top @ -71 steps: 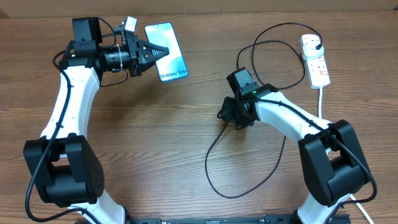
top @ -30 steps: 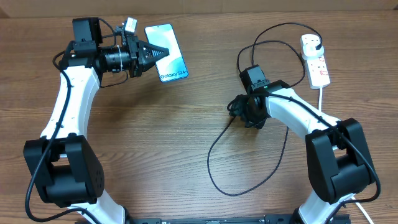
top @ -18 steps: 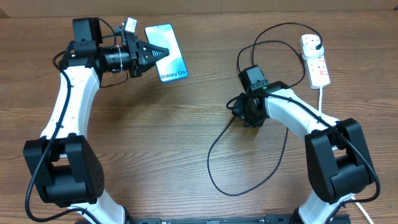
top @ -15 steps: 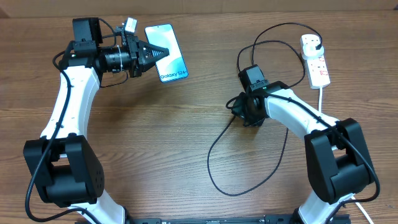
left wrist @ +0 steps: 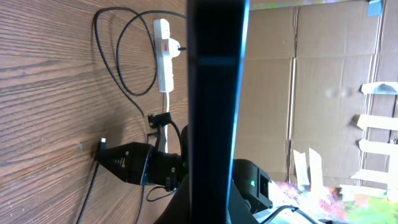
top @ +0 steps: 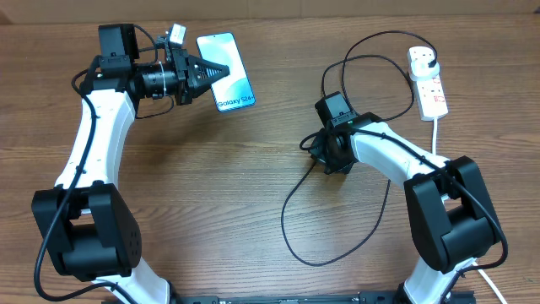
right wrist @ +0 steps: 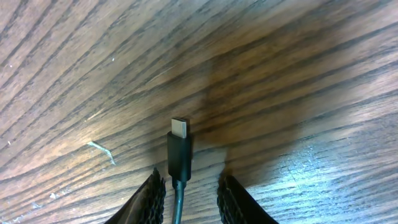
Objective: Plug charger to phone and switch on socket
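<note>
My left gripper [top: 218, 70] is shut on the phone [top: 233, 83], holding it off the table at the back left. In the left wrist view the phone [left wrist: 214, 93] is seen edge-on between the fingers [left wrist: 208, 213]. My right gripper [top: 310, 150] is low over the table at centre right, open. The charger's connector tip [right wrist: 179, 148] lies on the wood just ahead of its fingers [right wrist: 189, 190], with the cable running between them, not clamped. The black cable [top: 282, 221] loops over the table. Its plug sits in the white socket strip [top: 428, 82] at the back right.
The strip's thick white cord [top: 436, 135] runs down the right side beside my right arm. The strip [left wrist: 164, 53] and my right gripper [left wrist: 124, 165] also show in the left wrist view. Cardboard boxes [left wrist: 323, 93] stand beyond the table.
My right gripper has moved a little to the right, now straddling the cable end. The left arm and phone have not moved.
</note>
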